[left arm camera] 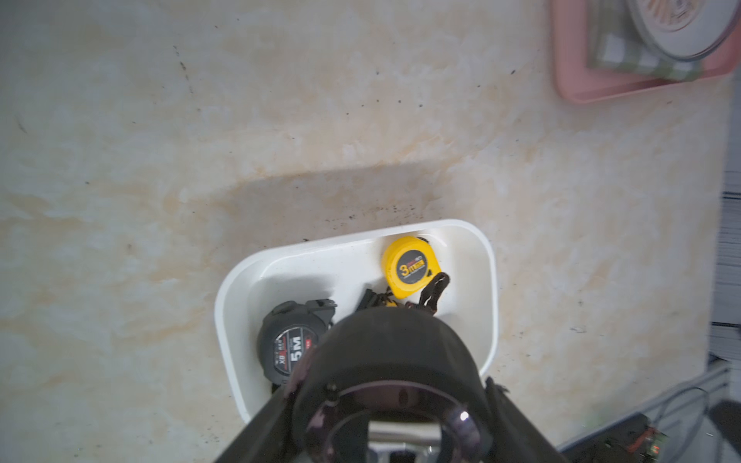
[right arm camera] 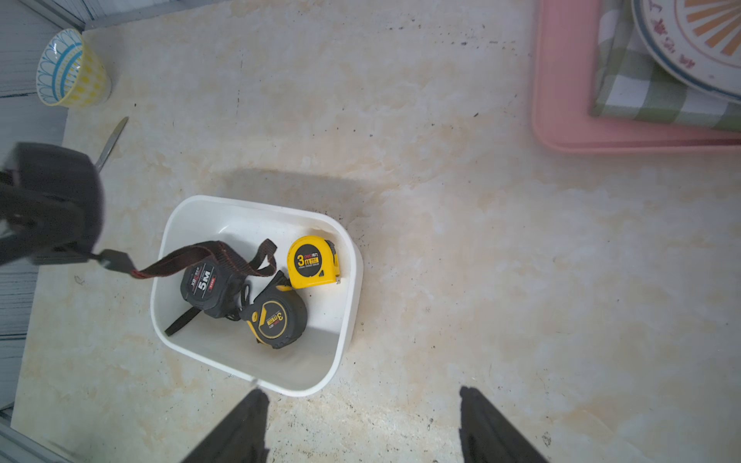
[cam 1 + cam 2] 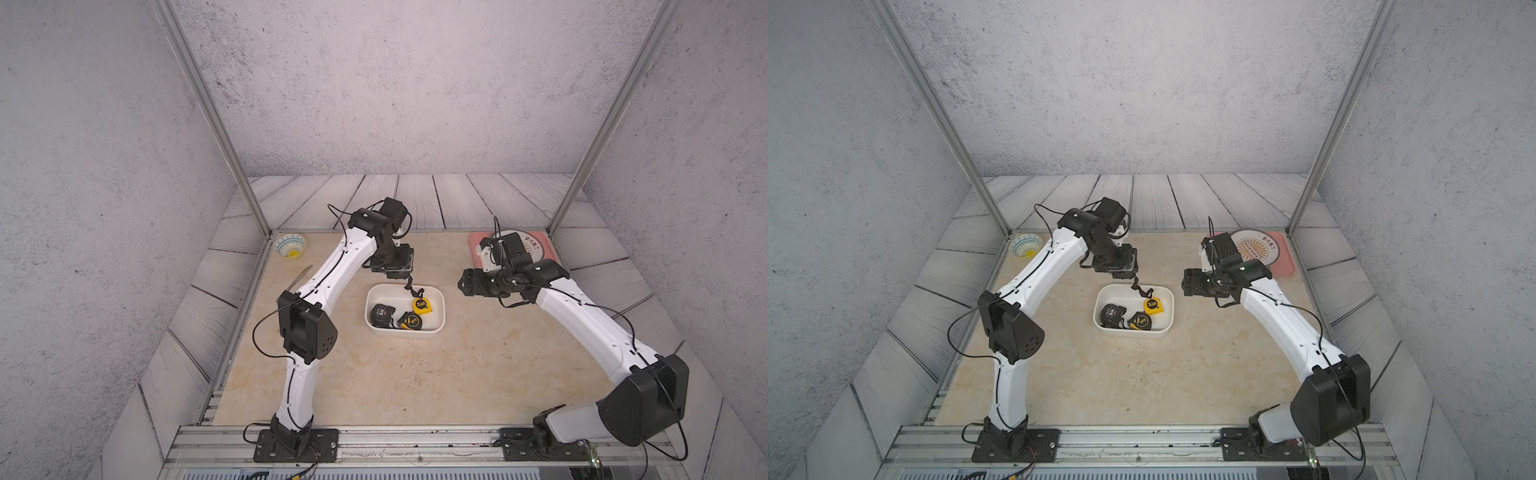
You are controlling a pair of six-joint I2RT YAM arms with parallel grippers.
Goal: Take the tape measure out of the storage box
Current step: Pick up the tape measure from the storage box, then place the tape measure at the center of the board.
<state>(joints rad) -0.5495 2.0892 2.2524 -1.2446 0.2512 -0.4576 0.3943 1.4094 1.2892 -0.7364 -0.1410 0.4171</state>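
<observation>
Right wrist view: one black tape measure is out. The 5M tape (image 2: 204, 280), black-yellow tape (image 2: 276, 316) and yellow tape (image 2: 310, 260) all lie in the box (image 2: 256, 203). Left gripper (image 2: 60, 240) holds the black tape measure, its strap (image 2: 192, 256) hanging down towards the box. Right gripper (image 2: 361, 395) hangs near the box, fingers spread, empty.

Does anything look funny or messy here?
Just one thing: a black strap with red edges dangles from the round black tape measure gripped in the left tool, hanging over the white plastic storage box. It looks loose and might snag.
</observation>
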